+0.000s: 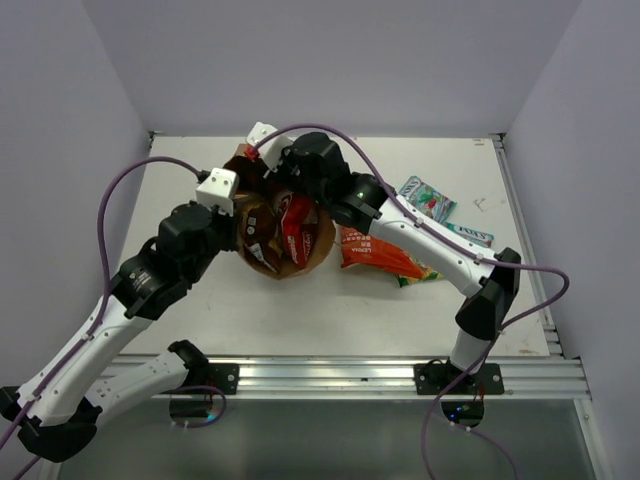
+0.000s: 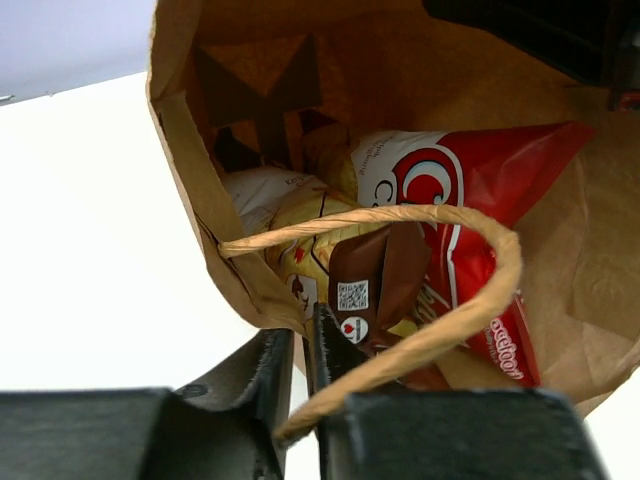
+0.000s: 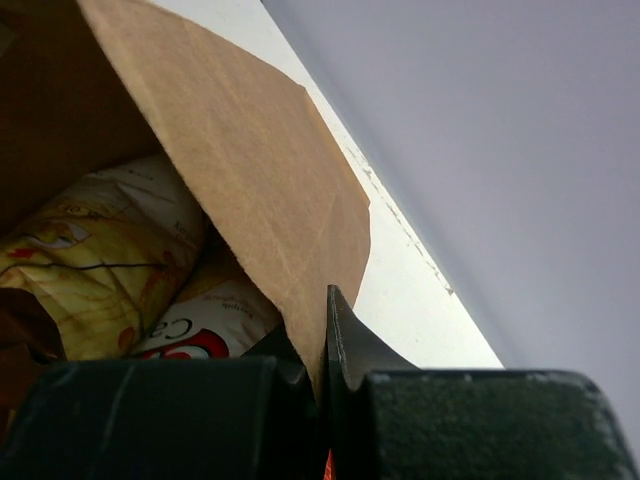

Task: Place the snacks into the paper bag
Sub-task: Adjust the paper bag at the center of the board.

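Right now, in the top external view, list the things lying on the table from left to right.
paper bag → red-orange snack bag → teal multicoloured packet → small teal packet

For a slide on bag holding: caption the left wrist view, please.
Left end effector pinches the paper bag rim; its handle loops past the red-white packet and white-brown packet inside.
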Action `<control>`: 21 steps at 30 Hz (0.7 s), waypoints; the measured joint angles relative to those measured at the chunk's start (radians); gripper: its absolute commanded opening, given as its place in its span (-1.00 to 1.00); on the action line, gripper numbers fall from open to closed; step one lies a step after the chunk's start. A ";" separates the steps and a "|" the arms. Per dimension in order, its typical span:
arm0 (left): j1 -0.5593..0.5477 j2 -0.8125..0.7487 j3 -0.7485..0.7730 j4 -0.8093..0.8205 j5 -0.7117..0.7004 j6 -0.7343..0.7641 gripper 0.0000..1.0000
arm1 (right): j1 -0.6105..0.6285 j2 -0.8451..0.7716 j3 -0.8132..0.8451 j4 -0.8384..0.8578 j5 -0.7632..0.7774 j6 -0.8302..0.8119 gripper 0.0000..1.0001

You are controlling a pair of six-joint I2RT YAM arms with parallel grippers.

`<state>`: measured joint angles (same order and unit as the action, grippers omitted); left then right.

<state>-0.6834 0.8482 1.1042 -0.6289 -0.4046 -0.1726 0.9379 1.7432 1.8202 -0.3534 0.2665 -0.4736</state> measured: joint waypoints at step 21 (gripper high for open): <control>0.000 0.101 0.172 -0.098 -0.202 0.021 -0.97 | 0.000 0.070 0.183 -0.361 0.004 0.517 -1.00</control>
<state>-0.6830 0.9493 1.2766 -0.7273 -0.6067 -0.1520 0.9379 1.8130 2.0037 -0.7143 0.2703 0.0429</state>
